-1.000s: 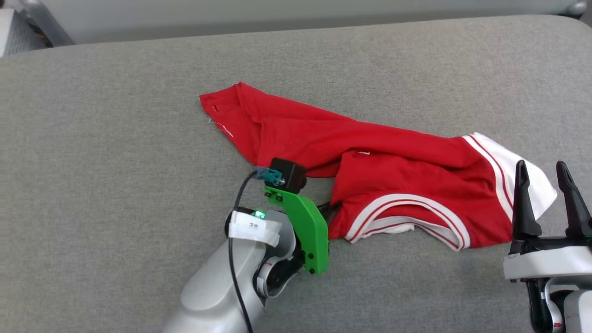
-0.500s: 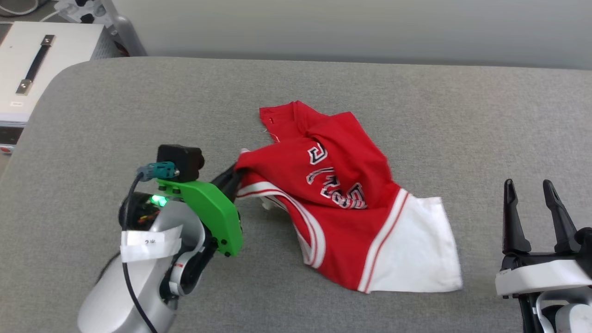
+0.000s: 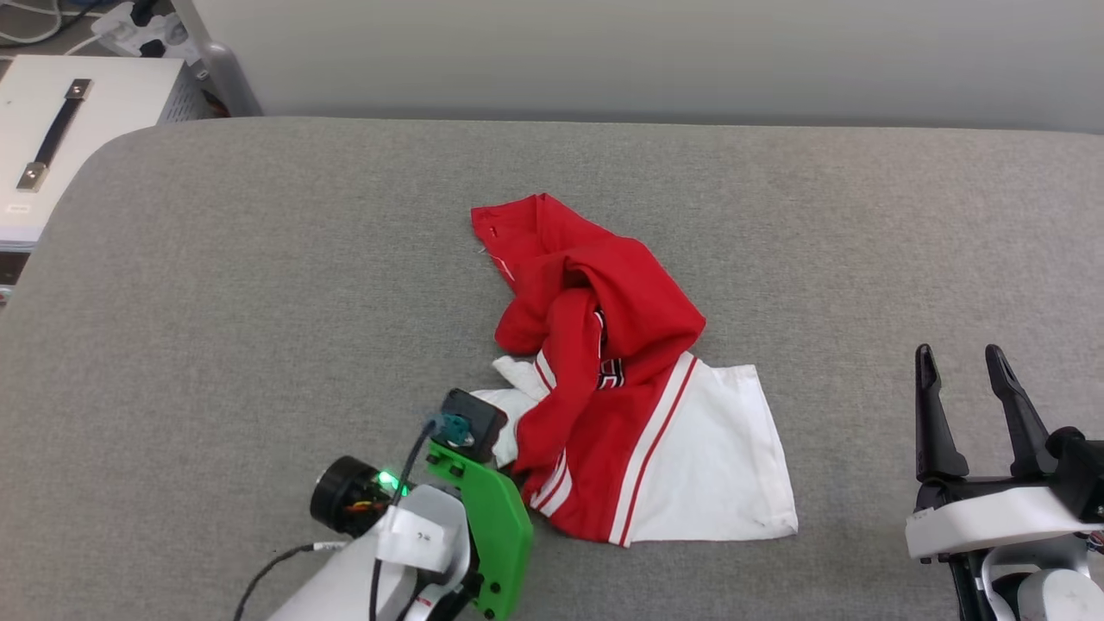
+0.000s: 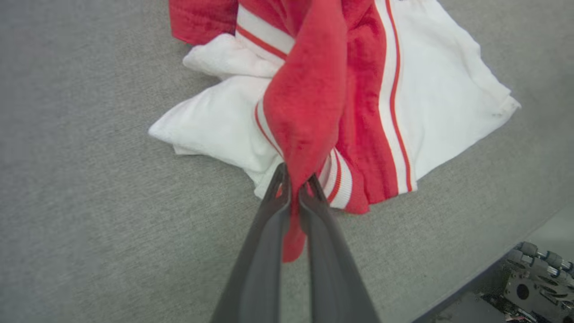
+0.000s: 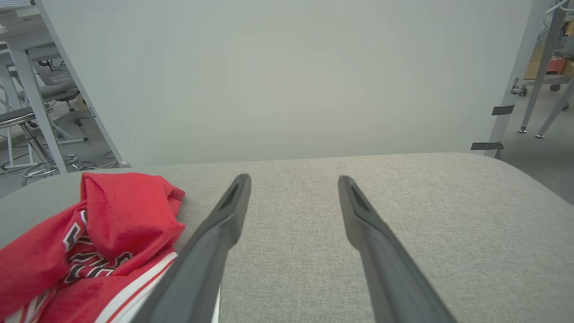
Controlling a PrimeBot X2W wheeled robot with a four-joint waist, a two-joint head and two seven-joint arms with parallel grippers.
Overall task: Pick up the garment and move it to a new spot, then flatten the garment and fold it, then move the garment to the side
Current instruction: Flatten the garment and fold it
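While L claw point(image 4: 296, 178) grips garment point(image 3: 638, 319) by its red edge, R claw point(image 3: 959, 355) sits released, well apart.

I see the garment point(image 3: 638, 319) bunched near the middle of the grey padded surface point(image 3: 259, 259): red body crumpled, black white-edged letters half hidden in folds, one white sleeve spread flat, a red fold pinched in my left gripper point(image 4: 293, 179).

right end effector point(image 5: 293, 178): spread wide | garment point(image 5: 112, 211): bunched, lower left | grey surface point(image 5: 448, 215)
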